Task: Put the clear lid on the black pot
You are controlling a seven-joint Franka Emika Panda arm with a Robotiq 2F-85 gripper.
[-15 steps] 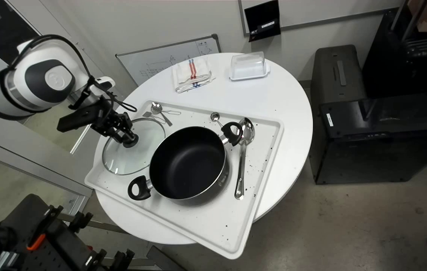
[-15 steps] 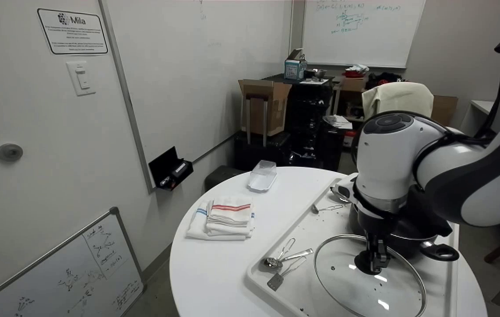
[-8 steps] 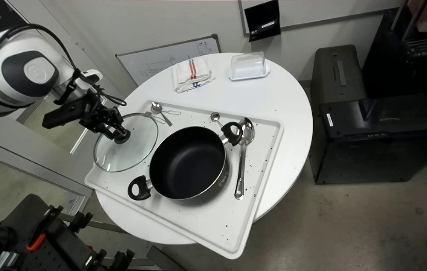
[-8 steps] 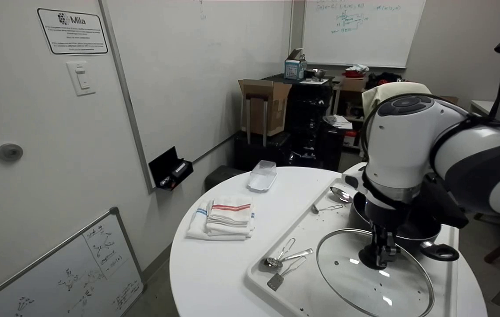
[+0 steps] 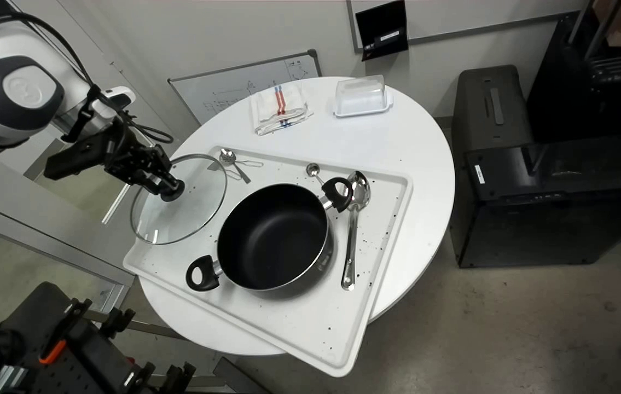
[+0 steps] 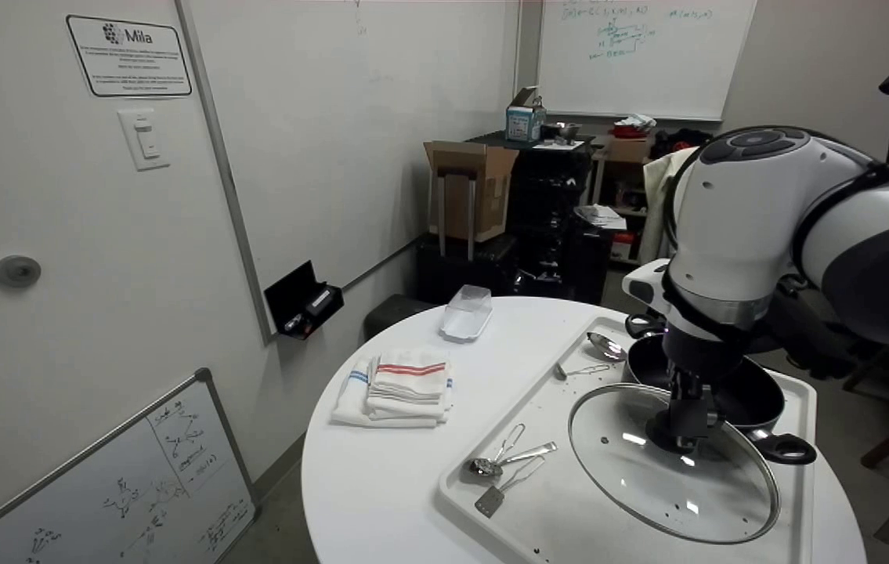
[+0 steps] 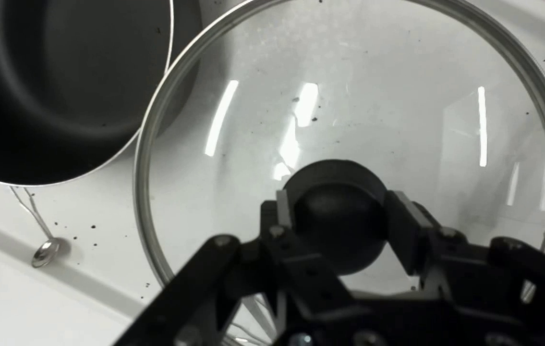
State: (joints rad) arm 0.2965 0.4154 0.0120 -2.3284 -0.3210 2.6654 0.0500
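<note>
The clear lid (image 5: pixel 198 205) is a glass disc with a thin metal rim and a black knob. My gripper (image 7: pixel 337 211) is shut on the lid's knob, one finger on each side, in the wrist view. In both exterior views the lid (image 6: pixel 624 486) hangs slightly tilted above the tray, beside the black pot (image 5: pixel 273 236). The pot stands uncovered on the tray, with two black side handles. In an exterior view the arm hides part of the pot (image 6: pixel 753 392). In the wrist view the lid's rim overlaps the outline of the pot (image 7: pixel 70 81).
The white tray (image 5: pixel 299 339) lies on a round white table (image 5: pixel 419 164). A large silver spoon (image 5: pixel 351 235) and a small spoon (image 5: pixel 313 169) lie by the pot. Small utensils (image 6: pixel 491 470) lie near the tray's corner. Folded towels (image 5: pixel 280 106) and a clear-covered dish (image 5: pixel 362 97) stand farther back.
The gripper and the lid have risen together from the tray, moving up and left in an exterior view. The pot has not moved.
</note>
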